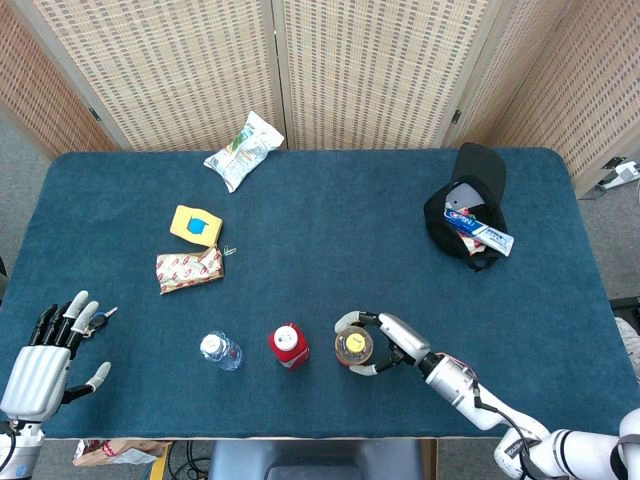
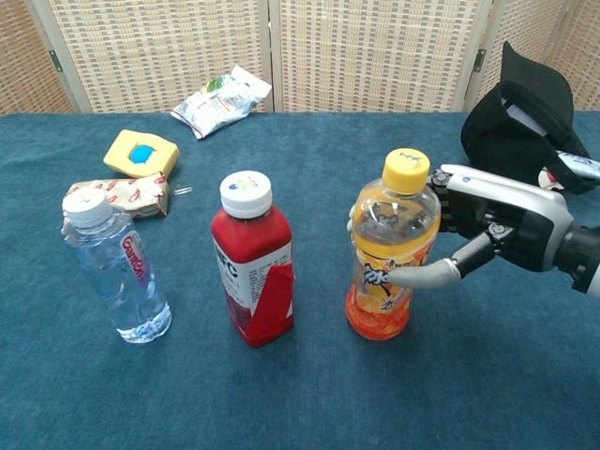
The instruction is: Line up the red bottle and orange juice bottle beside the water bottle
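Three bottles stand in a row along the near edge of the blue-covered desk (image 1: 330, 220). The water bottle (image 2: 114, 268) is at the left end, upright, with a white cap. The red bottle (image 2: 253, 270) stands upright just beside it toward the right, apart from it, also white-capped. The orange juice bottle (image 2: 388, 255), with a yellow cap, is next to the right of the red bottle; in the chest view it tilts slightly, its cap leaning to the right, base on the desk. The right hand (image 2: 492, 230) grips the orange juice bottle from the right side, fingers wrapped around the upper body and the thumb pressing against the label lower down. The head view confirms the right hand's fingers (image 1: 352, 317) curling round the bottle from behind. The left hand (image 1: 48, 355) lies at the left near corner of the desk, well apart from the bottles, fingers spread and holding nothing. Further back on the left lie a yellow box (image 1: 196, 225), a red-and-white packet (image 1: 188, 269) just in front of it, and a crumpled snack bag (image 1: 243, 149) near the far edge. A black cap (image 1: 467, 208) sits at the right with a toothpaste tube (image 1: 479, 230) protruding.
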`<state>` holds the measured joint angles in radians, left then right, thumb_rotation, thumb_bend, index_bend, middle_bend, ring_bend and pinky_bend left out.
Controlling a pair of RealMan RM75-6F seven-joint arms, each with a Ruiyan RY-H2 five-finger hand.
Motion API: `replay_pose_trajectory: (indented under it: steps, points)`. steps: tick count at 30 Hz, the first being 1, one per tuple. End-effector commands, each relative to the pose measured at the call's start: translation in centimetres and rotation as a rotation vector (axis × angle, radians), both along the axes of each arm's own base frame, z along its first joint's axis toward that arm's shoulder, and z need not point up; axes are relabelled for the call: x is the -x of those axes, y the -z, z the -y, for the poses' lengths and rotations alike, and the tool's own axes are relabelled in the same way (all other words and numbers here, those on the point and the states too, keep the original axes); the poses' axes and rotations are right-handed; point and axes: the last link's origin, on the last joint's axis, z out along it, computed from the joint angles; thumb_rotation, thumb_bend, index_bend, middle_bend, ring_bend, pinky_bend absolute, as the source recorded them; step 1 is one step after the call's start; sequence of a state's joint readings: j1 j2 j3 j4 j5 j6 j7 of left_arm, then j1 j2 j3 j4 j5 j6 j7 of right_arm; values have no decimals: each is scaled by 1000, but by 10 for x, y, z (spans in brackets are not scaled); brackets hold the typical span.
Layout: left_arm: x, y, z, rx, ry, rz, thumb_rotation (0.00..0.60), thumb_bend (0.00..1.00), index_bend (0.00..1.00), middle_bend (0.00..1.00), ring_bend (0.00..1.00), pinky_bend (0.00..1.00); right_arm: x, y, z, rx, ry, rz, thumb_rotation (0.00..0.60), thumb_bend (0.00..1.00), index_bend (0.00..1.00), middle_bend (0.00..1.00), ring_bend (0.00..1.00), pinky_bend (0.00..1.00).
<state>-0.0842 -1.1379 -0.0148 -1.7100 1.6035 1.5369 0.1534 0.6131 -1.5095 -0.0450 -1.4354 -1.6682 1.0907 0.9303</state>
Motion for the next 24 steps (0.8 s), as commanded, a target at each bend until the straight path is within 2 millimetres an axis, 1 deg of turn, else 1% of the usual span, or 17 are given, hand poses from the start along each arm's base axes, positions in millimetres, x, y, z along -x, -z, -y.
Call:
replay_pose_trajectory:
  steps: [1, 7, 14, 17, 20, 22, 24]
  points:
    - [0, 0, 0, 1, 1, -2, 600, 240, 0, 0, 0, 0, 1, 1, 0, -4, -2, -3, 600, 144, 320, 266, 226, 298]
    - [-1, 0, -1, 2, 5, -2, 600, 240, 0, 0, 0, 0, 3, 1, -1, -13, 4, 0, 600, 113, 205, 198, 172, 264]
    - [-1, 1, -1, 1, 6, 0, 600, 241, 0, 0, 0, 0, 4, -1, -2, -12, 8, 11, 600, 108, 149, 162, 138, 251]
    - [-1, 0, -1, 0, 5, -2, 600, 241, 0, 0, 0, 0, 6, -7, 0, 18, 7, 10, 600, 107, 106, 135, 120, 197]
    - [-2, 0, -2, -1, 6, -3, 600, 240, 0, 0, 0, 0, 7, -16, 0, 50, -5, -7, 600, 99, 18, 71, 62, 109]
    - [-2, 0, -2, 1, 7, -5, 600, 240, 0, 0, 0, 0, 9, -26, -2, 74, -11, -20, 600, 97, 0, 28, 19, 58]
    - [-2, 0, -2, -1, 8, -5, 600, 240, 0, 0, 0, 0, 11, -36, -5, 108, -9, -33, 600, 98, 0, 3, 0, 22]
